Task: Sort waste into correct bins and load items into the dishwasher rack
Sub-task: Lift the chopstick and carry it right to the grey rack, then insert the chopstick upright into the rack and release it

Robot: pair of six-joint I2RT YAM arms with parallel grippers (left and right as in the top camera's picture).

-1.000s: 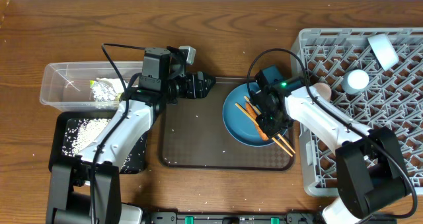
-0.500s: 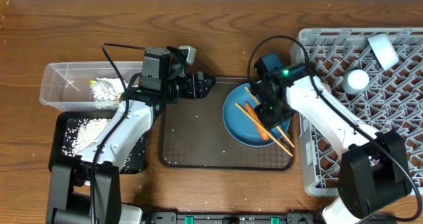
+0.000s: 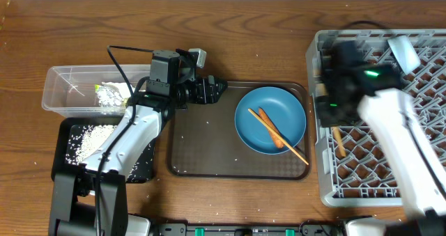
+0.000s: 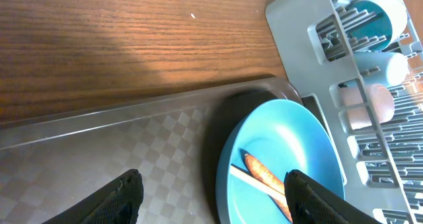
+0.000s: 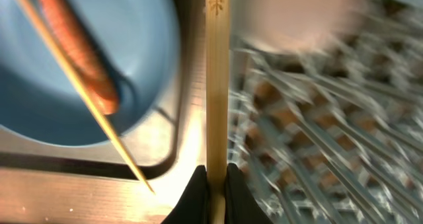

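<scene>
From above, the left gripper (image 3: 212,90) hovers over the top-left corner of the brown serving tray (image 3: 209,156), jaws apart and nothing between them, parked clear of the work, I'd say. The right gripper (image 3: 333,111) is a blur over the near wall of the dishwasher rack (image 3: 418,90); a brown sliver below it looks like a chopstick (image 3: 338,135), though this view can't confirm the grip. The blue plate (image 3: 279,107) sits on the tray with a second chopstick (image 3: 287,142) and a carrot piece (image 3: 268,122) on it. At the left side, a foil wrapper (image 3: 108,94) lies in the clear tub (image 3: 59,90) and rice grains (image 3: 87,140) in the black tray (image 3: 143,168)

The left wrist camera confirms the wide, empty jaws, and adds what the blurred arm hides overhead: a pale blue cup (image 4: 390,67) and a pink-lined cup (image 4: 370,106) standing upside down in the rack

The right wrist camera settles it: the jaws are pinched tight on the upright chopstick, low on its shaft, above the seam between tray and rack, so it can be lowered onto the lattice, I'd judge
</scene>
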